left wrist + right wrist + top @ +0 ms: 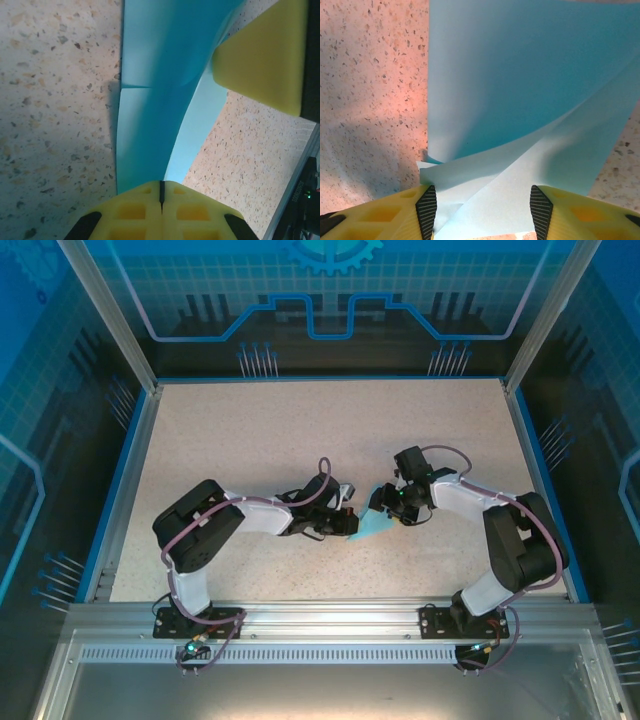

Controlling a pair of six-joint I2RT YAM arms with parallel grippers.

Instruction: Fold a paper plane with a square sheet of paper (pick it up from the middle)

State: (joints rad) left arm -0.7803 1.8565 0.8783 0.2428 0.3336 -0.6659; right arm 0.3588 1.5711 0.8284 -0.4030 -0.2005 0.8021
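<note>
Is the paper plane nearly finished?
Not yet. The blue paper already has some folds, with layers overlapping. Right now the left gripper is shut on its edge and the right gripper stands open around it. Still left: the sharp tip and finished plane shape.

Here's the table [250, 440]: a pale speckled top, beige with dark flecks, framed by a thin blue rim [122, 480] along the left, far and right edges. One thing on it is the paper [376, 526], light blue. It sits about midway between the left and right edges, nearer the near edge than the far one. And it's not flat. Up close, a lower layer hugs the top while the upper layers curl up off it, and a crease [136, 88] runs across one panel. A soft shadow [114, 115] falls on the speckle just beside the paper's straight edge. How much of the underside touches the table, can't tell.
</note>
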